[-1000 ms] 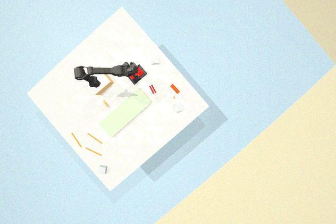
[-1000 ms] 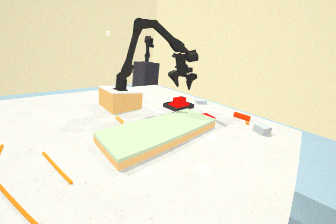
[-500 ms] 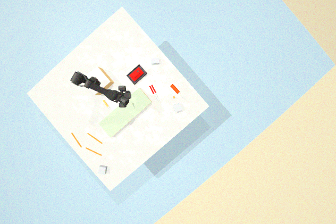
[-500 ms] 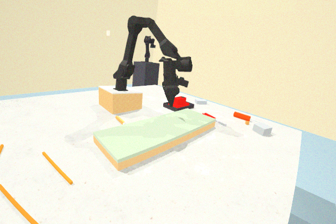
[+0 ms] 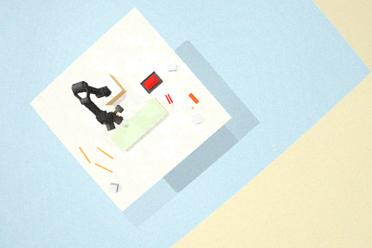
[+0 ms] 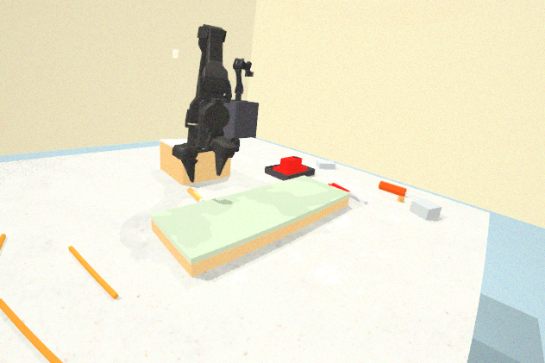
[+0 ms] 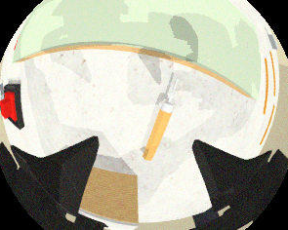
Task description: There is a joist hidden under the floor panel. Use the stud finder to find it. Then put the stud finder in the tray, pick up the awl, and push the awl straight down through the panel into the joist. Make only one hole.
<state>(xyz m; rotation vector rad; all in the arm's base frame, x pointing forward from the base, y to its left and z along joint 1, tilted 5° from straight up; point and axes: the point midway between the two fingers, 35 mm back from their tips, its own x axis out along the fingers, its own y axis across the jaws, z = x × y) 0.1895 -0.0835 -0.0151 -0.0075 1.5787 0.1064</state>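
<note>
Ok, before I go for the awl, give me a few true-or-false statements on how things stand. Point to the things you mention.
1. The red stud finder (image 5: 150, 81) (image 6: 290, 165) (image 7: 9, 106) sits in the black tray (image 5: 148, 91) (image 6: 285, 177) (image 7: 20, 122). True.
2. The gripper (image 5: 119, 113) (image 6: 205, 178) (image 7: 145, 142) is shut on the awl. False: it is open, with nothing between its fingers.
3. The yellow-handled awl (image 7: 157, 133) lies beside the green panel (image 5: 139, 124) (image 6: 250, 211) (image 7: 112, 26). True.
4. The awl stands upright in the panel. False: it lies on the table (image 5: 180, 149) (image 6: 308, 306) (image 7: 107, 97).
</note>
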